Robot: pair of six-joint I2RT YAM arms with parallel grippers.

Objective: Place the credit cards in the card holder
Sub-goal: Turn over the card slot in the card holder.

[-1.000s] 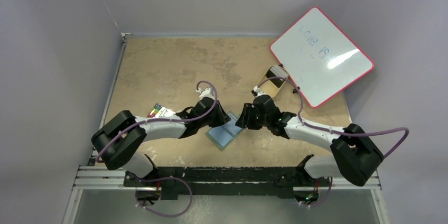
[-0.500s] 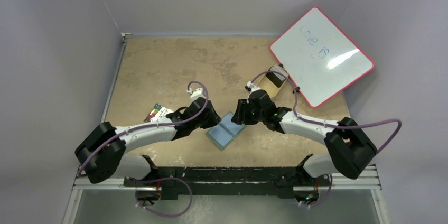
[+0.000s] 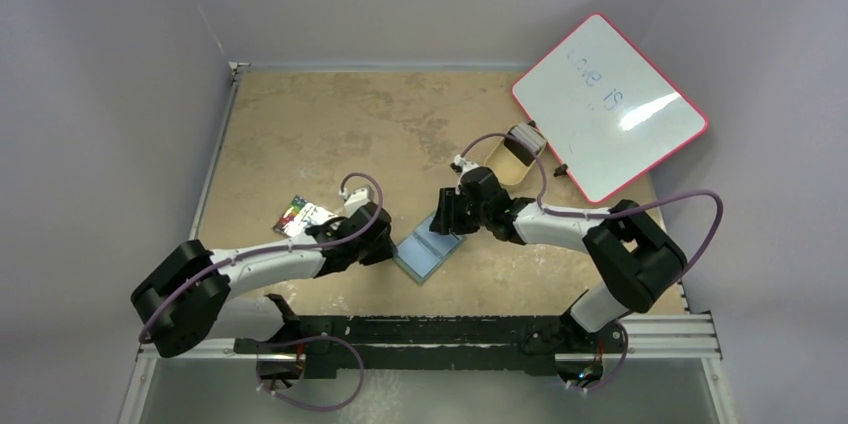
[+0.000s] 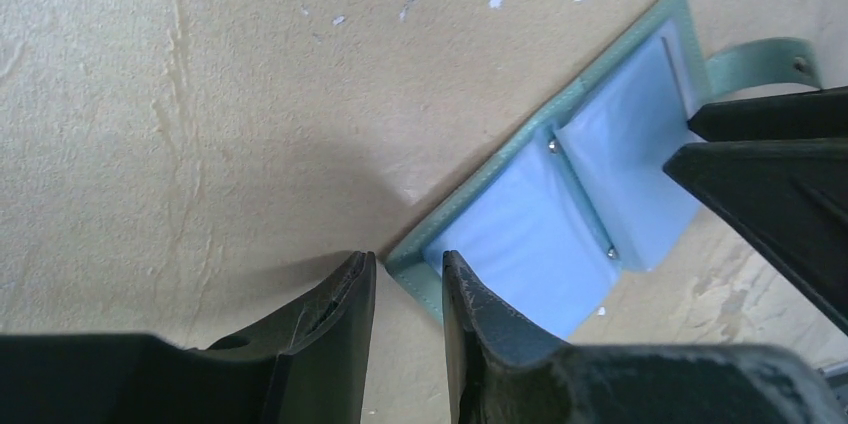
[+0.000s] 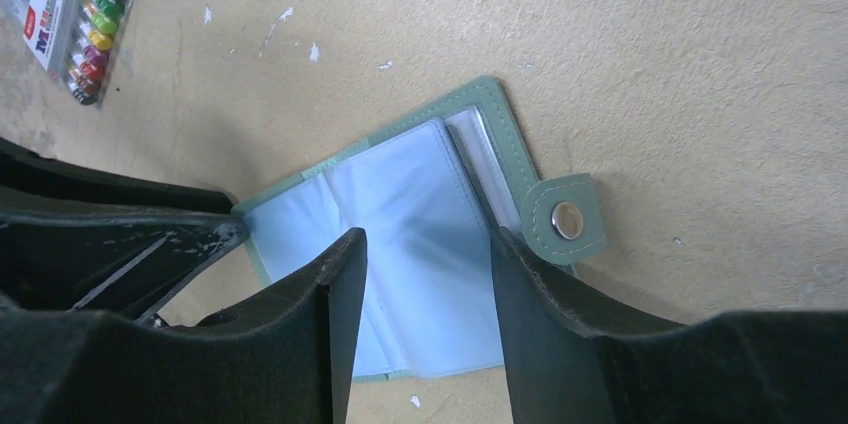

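From above, the card holder [image 3: 425,254] lies open and flat on the table [image 3: 300,124], close to the near edge and between the two arms. The left gripper [image 3: 388,246] is at its left corner and the right gripper [image 3: 441,231] hangs over its far half. The far and left parts of the table are wide and bare. A whiteboard [image 3: 608,106] overhangs the far right corner, and walls close in on the left and far sides. There is one tan tray [image 3: 500,172] beside the whiteboard. The credit cards [image 3: 527,138] show only as a grey and black stack filling its far part, too small to count. One marker pack [image 3: 300,214] lies near the left edge, well apart from the card holder.

In the left wrist view, the left gripper [image 4: 405,269] has its jaws parted by a narrow gap and clamps nothing. The card holder's [image 4: 560,214] near corner sits right at the mouth of that gap. Two clear sleeves and two small rivets can be counted. Bare table fills the left and top. The right gripper [image 4: 775,184] crowds the right side.

In the right wrist view, the right gripper [image 5: 425,249] stands with its jaws wide apart and empty, over the clear sleeves. One snap tab [image 5: 567,219] sticks out on the right, with bare table beyond it. The marker pack [image 5: 70,29] sits at the top left corner.
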